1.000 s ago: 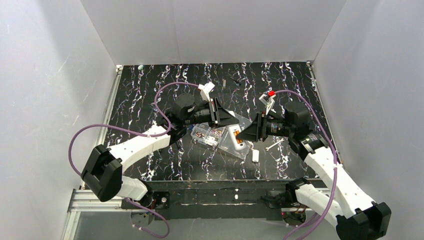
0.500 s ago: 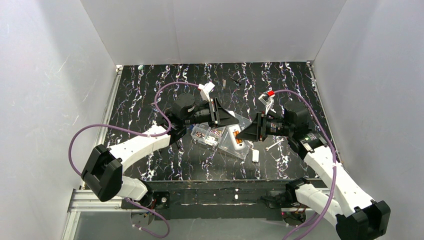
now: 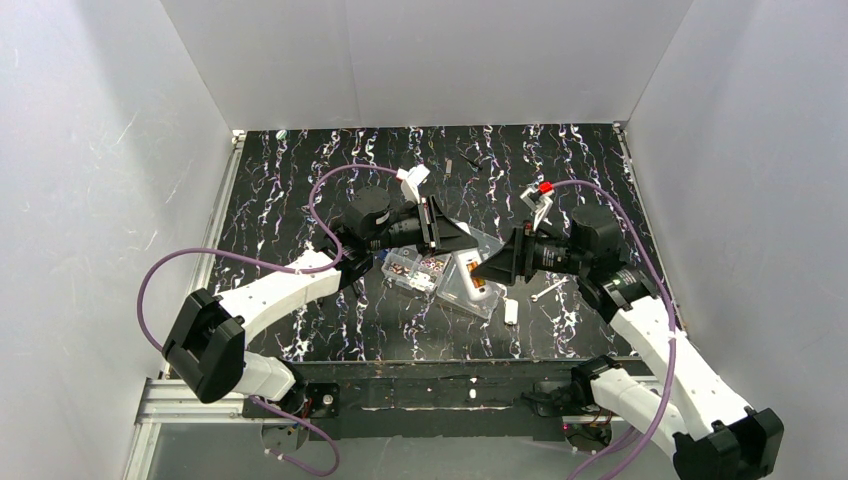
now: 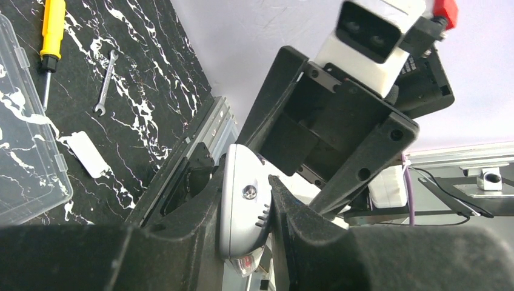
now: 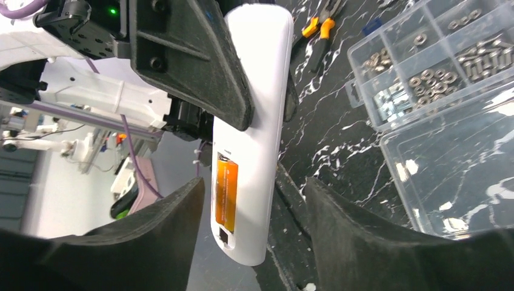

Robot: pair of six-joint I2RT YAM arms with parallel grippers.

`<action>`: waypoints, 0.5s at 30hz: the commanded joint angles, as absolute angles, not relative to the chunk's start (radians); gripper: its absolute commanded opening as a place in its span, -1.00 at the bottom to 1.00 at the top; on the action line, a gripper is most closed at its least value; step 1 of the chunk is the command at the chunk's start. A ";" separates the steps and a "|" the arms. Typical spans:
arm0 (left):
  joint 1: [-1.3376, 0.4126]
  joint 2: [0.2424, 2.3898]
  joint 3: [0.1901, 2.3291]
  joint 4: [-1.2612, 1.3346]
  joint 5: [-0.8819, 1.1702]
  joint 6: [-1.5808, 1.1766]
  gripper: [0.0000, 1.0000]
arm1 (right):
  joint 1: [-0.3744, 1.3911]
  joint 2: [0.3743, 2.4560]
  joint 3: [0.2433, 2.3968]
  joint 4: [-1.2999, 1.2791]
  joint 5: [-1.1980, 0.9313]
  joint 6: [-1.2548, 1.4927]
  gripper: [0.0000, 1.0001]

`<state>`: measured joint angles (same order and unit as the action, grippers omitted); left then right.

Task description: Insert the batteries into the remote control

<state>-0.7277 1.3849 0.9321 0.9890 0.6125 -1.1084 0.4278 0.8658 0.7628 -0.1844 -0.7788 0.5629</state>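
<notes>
My left gripper (image 3: 455,240) is shut on the white remote control (image 3: 470,277) and holds it above the table, with its rear side toward my right gripper. In the left wrist view the fingers (image 4: 194,206) clamp the remote's end (image 4: 242,206). In the right wrist view the remote (image 5: 254,103) shows its open rear recess with two orange batteries (image 5: 226,191) lying side by side in it. My right gripper (image 5: 253,185) is open. Its fingers stand on either side of the remote's battery end with a gap on each side.
A clear compartmented screw box (image 5: 436,66) lies open under the grippers, also in the top view (image 3: 415,268). Orange-and-black pliers (image 5: 321,21), a yellow-handled screwdriver (image 4: 53,30), a small wrench (image 4: 106,82) and a white battery cover (image 3: 511,311) lie on the black marbled table (image 3: 290,200).
The right arm has shifted very slightly to the right. The left gripper keeps hold of the remote and stays put.
</notes>
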 commanded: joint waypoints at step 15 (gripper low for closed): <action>-0.659 1.364 0.894 1.009 0.615 -1.108 -1.00 | 0.413 0.783 0.823 -0.682 -0.017 0.671 0.68</action>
